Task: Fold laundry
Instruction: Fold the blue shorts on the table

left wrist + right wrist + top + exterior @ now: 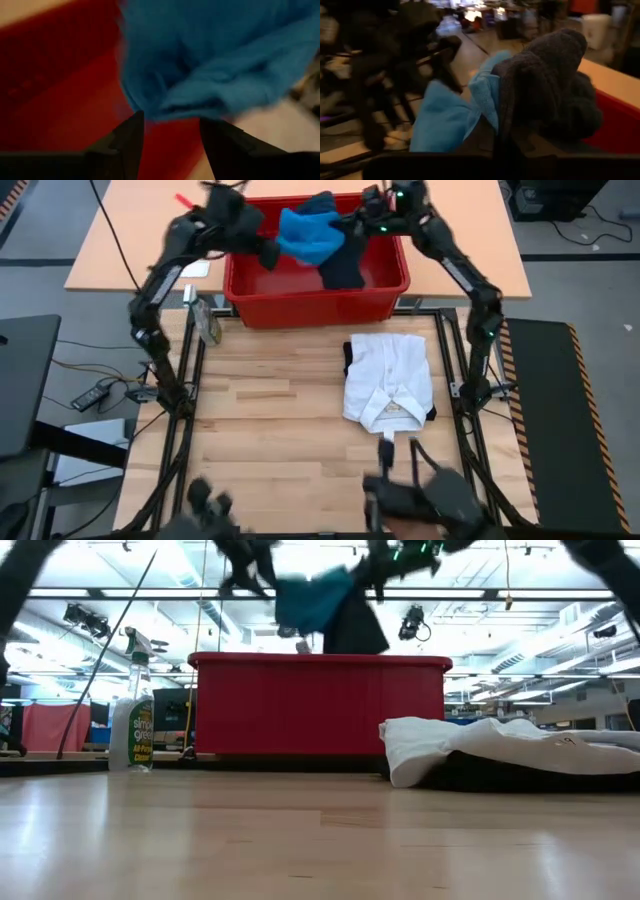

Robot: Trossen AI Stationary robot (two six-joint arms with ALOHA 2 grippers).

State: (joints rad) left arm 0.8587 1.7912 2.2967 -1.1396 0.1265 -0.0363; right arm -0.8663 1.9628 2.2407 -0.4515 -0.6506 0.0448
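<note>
1 hand lifts cloth over our red basket [315, 295]: left hand [268, 252] fingers apart beside blue cloth [308, 235], right hand [352, 225] clamped on dark cloth [342, 265].

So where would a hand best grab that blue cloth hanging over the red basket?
Probably by an upper edge of the blue cloth, coming from above. It hangs bunched above the red basket between the left hand and right hand, so its top folds are exposed while the rest droops beside a dark cloth.
</note>
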